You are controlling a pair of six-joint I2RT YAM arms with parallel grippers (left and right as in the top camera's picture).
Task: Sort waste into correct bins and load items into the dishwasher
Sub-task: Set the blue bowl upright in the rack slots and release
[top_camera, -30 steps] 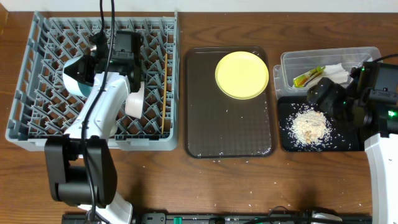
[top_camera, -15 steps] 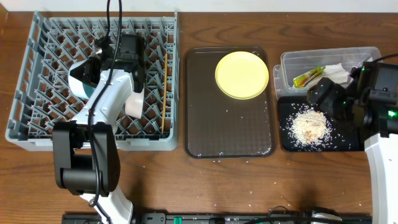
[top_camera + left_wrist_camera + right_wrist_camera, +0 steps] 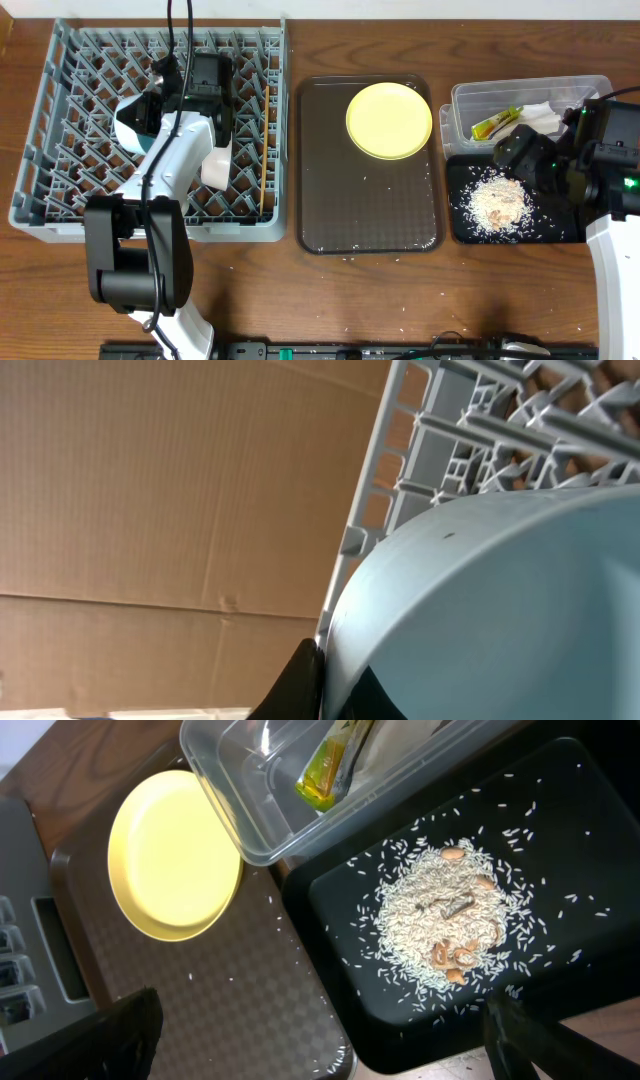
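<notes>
Bowl duty for the left gripper (image 3: 152,98), clamped shut on the light-blue bowl (image 3: 130,125) and holding it tipped on edge over the dish rack (image 3: 60,150), probably to slot it between pegs, while the right gripper (image 3: 520,155) hangs wide apart, empty, above the rice (image 3: 500,200) in the black tray (image 3: 465,230).

My left arm (image 3: 170,175) folds its dark lower links up and slightly right in the lower left of the frame. In the upper left, the light-blue bowl (image 3: 132,122) edges right over the dish rack (image 3: 50,190).
</notes>
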